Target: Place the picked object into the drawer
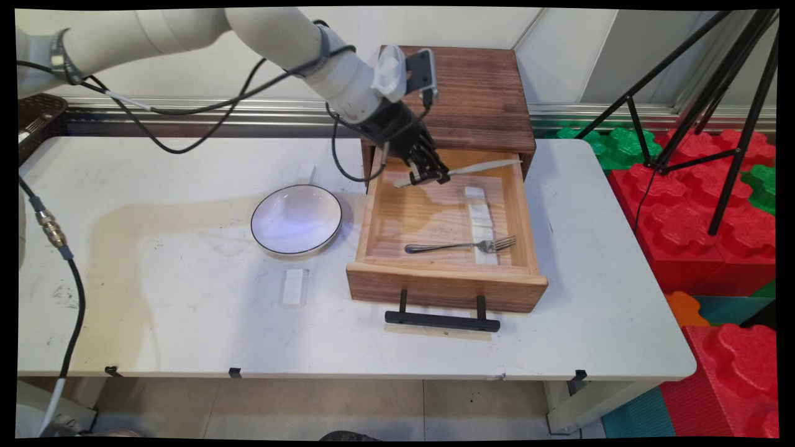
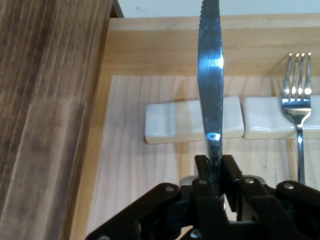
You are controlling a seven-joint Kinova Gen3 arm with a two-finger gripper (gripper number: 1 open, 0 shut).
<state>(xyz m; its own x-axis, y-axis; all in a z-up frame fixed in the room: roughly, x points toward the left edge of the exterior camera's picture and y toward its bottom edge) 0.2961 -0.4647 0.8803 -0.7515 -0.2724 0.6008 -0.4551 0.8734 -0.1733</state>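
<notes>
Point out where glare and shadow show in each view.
Main view: the white bowl carries a pale sheen and throws a soft shadow to its right on the table; the drawer handle shadows the tabletop under it. Hand view: bright glints sit on the knife blade held in the gripper, and the fork tines shine.

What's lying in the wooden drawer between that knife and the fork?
Only white ceramic rests and bare drawer floor separate the steel knife from the fork, main view.
</notes>
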